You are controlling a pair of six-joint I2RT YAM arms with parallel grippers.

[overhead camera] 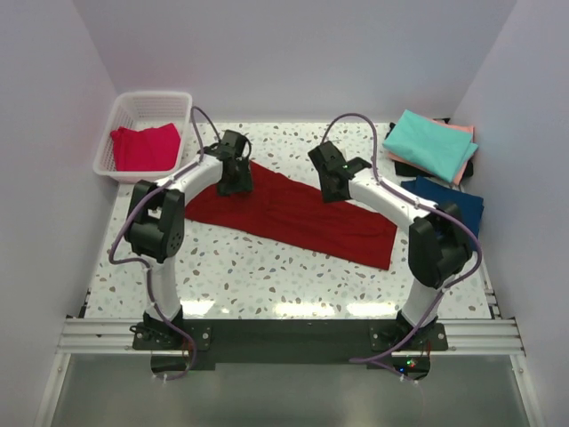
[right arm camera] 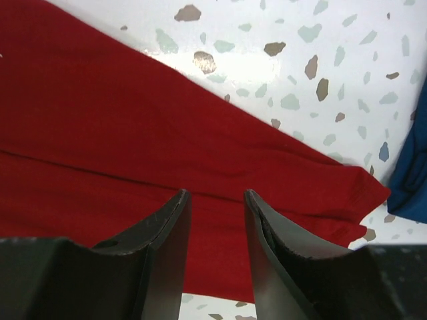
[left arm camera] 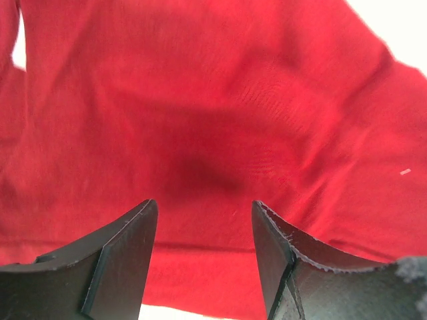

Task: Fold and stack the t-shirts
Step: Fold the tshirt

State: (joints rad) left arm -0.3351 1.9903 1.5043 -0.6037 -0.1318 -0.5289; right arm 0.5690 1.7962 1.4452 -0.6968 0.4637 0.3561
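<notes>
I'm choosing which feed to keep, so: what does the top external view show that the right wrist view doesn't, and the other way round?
Only the top external view shows the white basket holding a pinkish-red shirt, the teal shirt topping the far-right stack, and the left end effector over the dark red shirt. Only the right wrist view shows, up close, that the right end effector is open and empty. Both show the dark red shirt, the navy shirt and the speckled table.
</notes>
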